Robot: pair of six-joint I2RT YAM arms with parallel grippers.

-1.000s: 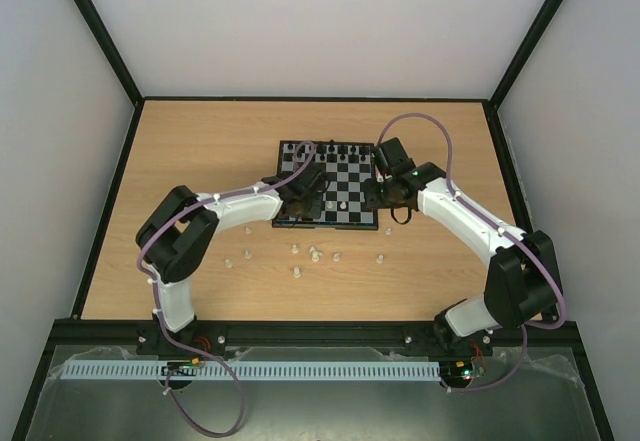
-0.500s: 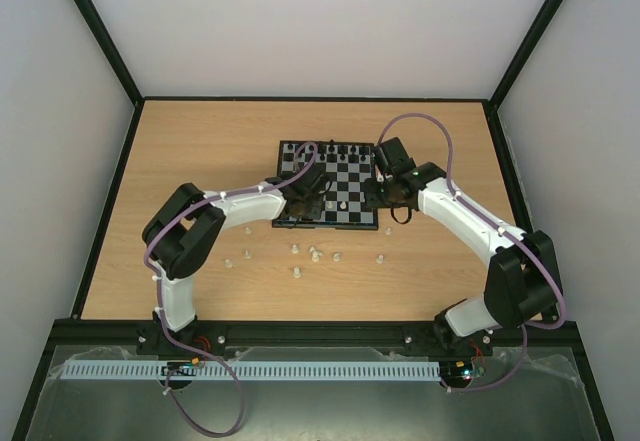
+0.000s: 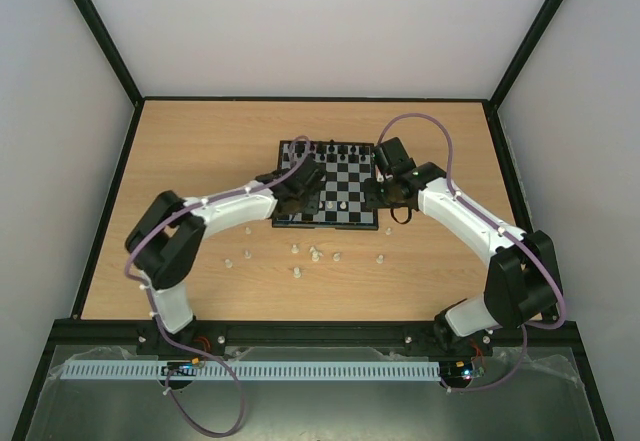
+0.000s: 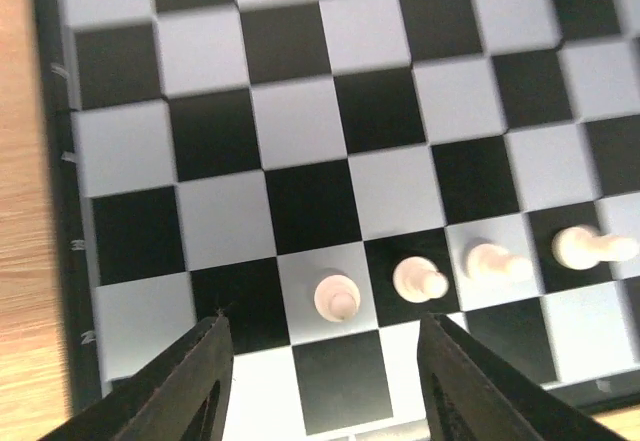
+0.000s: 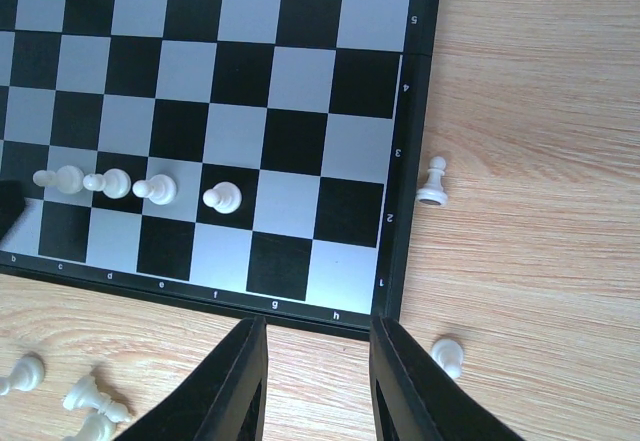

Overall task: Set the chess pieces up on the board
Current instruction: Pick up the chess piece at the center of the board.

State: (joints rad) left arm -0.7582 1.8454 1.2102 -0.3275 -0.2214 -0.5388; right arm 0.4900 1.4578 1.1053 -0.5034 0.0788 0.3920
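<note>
The left gripper [image 4: 325, 346] is held open and empty over the near-left part of the board [image 4: 300, 121], just short of a row of four white chess pieces [image 4: 420, 279] stood on adjacent squares (second rank, files c to f by the rim letters). Loose white pieces [image 3: 316, 254] are scattered on the table [image 3: 200, 161] in front of the board. The right gripper [image 5: 318, 333] is likewise spread with nothing between its fingers, over the near-right corner, where a white pawn [image 5: 433, 183] stands just off the rim.

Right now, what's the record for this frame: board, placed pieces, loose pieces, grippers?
board: board flat on table
placed: four white pawns, row 2, files c to f
loose: white pieces on table beside board
left gripper: open, empty, above the pawns
right gripper: open, empty, over board's near edge
</note>
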